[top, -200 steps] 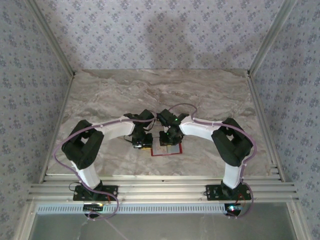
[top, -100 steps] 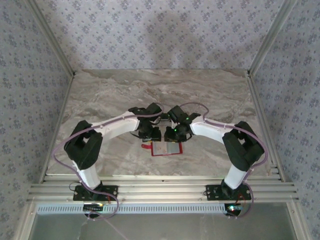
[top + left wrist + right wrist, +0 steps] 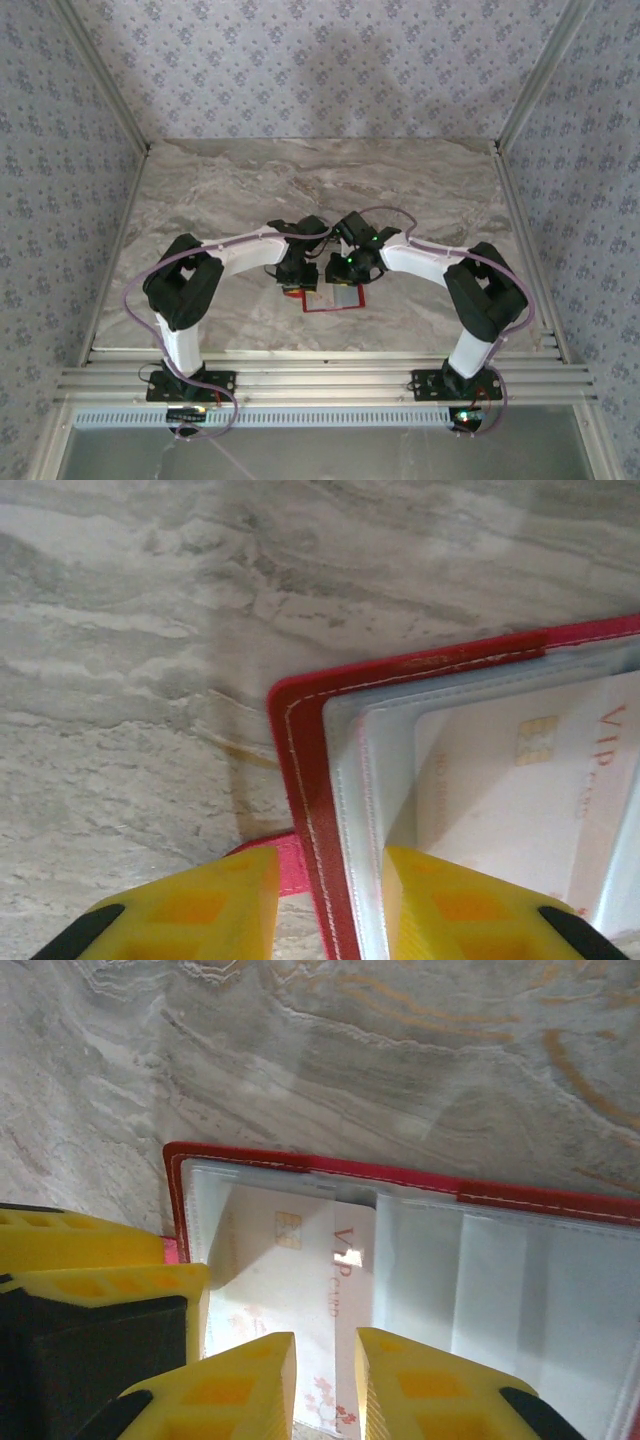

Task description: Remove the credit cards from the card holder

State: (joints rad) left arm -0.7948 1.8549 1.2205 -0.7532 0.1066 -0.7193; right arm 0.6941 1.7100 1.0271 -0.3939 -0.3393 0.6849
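The left tool [image 3: 325,905], parted, straddles the card holder [image 3: 300,770] edge; the right tool [image 3: 325,1375], narrowly parted and empty, hangs over the credit cards [image 3: 290,1270], none extracted yet.

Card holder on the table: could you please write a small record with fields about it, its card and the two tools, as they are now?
card holder: red, lying open and flat on the marble table, between the two arms
clear pockets: edged in red; the one beside the card looks empty
credit card: pale, with a chip and "VIP" print, in a pocket, not yet out
left tool: open, fingers either side of the holder's red edge
right tool: open a little, fingers above the card
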